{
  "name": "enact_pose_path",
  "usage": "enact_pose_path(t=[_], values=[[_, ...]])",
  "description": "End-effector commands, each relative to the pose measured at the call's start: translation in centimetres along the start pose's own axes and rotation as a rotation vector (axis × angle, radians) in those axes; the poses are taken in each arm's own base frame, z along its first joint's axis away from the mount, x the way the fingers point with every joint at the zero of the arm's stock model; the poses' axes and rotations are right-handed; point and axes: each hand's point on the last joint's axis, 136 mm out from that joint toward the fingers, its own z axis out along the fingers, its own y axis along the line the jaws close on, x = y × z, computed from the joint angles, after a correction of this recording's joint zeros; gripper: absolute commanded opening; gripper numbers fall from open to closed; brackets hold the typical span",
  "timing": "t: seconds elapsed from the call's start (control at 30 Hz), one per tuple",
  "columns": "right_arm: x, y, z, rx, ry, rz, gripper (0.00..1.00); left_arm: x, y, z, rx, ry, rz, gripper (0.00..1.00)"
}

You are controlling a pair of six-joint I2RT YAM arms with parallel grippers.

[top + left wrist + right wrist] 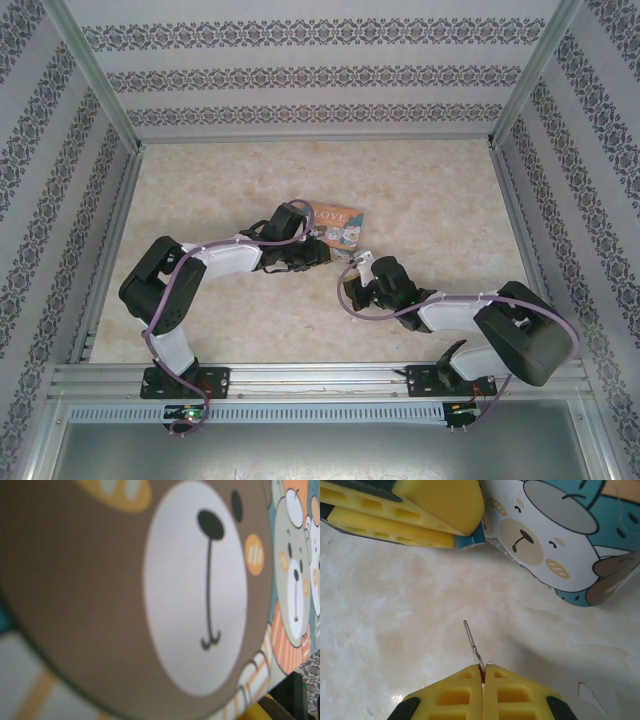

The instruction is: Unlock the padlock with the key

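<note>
A thin silver key sticks forward from my right gripper, whose yellow fingers are shut on its base just above the marble table. Ahead at the upper left, my left gripper has its yellow fingers closed on a small teal-blue padlock; only a corner of the body shows and the shackle is hidden. The key tip stays well short of the padlock. From above, the left gripper and the right gripper face each other near the table's middle.
An orange tin box with cartoon bears lies right behind the left gripper, its bear print very close to the left wrist camera and its side ahead-right of the key. Patterned walls and metal rails ring the table.
</note>
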Motion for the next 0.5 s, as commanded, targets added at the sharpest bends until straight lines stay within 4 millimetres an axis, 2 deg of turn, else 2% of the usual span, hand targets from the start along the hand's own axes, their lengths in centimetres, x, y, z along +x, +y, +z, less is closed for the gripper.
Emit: enact_pose_path(t=[0.0,0.4,0.43,0.47], values=[[-2.5,0.6,0.5,-0.002,-0.077,-0.038,0.00,-0.3,-2.7,-0.1,0.074,0.001,0.023,0.25],[-2.5,0.1,1.1,0.012,-0.087,-0.032,0.00,-0.1,-2.8,-0.1,0.077,0.003,0.019,0.25],[-3.9,0.4,1.2,0.006,-0.116,-0.035,0.00,-0.2,-2.9,-0.1,0.078,0.002,0.019,0.25],[-4.1,0.4,1.2,0.004,-0.119,-0.036,0.00,-0.2,-2.8,-0.1,0.077,0.001,0.019,0.25]])
